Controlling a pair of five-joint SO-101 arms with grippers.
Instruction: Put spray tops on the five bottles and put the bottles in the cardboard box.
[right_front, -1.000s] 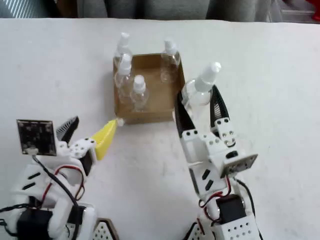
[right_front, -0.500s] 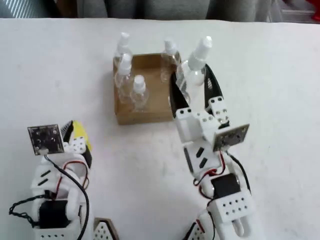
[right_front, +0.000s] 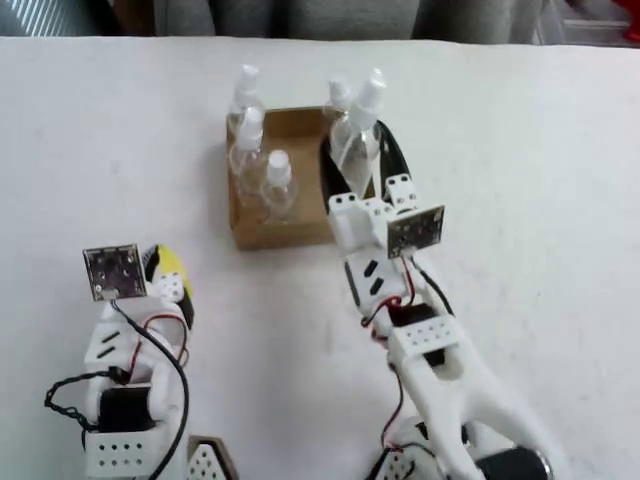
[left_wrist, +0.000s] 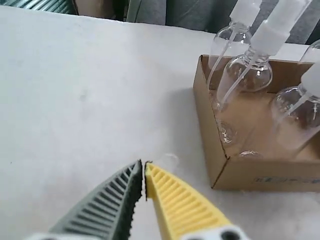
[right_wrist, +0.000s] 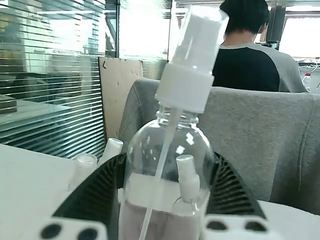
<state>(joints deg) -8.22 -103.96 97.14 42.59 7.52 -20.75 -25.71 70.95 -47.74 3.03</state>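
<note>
Over the cardboard box (right_front: 283, 238), right tool (right_front: 356, 152) grips bottle (right_front: 370, 92).

The right gripper (right_front: 355, 152), jaws around the bottle (right_front: 352, 125), moves left and far, from beside the cardboard box (right_front: 285, 236) to above its right part. The left gripper (left_wrist: 144, 170) draws back near from the box corner, and its jaws close.

The bottles (left_wrist: 248, 82) are glossy clear plastic, the cardboard box (left_wrist: 250, 173) matt brown, the table (right_front: 120, 130) smooth matt white.
</note>
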